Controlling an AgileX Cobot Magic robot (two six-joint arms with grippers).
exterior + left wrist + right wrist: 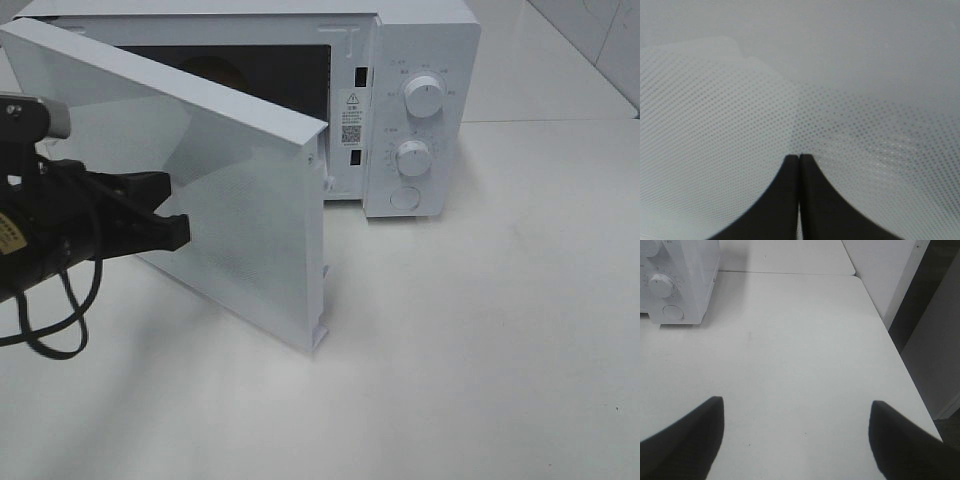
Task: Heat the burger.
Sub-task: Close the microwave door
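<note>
The left pincer (180,232) (799,159) is shut tight with nothing between its jaws. Its paired tips sit at the dotted window of the microwave door (240,190), touching it or just short of it; the wrist view cannot settle which. Beyond that panel, deep in the dark cavity, a rounded brown shape shows over the door's top edge. I take it for the burger (210,72), though it is dim. The right pincer (795,405) stands wide and empty over the table (480,340), off past the microwave (420,40).

The danger, as I judge it, is a skid. The tips are narrow and the face is smooth and slanted, so a push that is not square to the panel could slide toward the free edge (316,240) and leave the door ajar. Too hard a shove could slam it or shift the whole oven. The latch hooks (322,335) must meet their slots (355,157). Nothing visible stands in the door's sweep, and the table ahead of that edge is bare.
</note>
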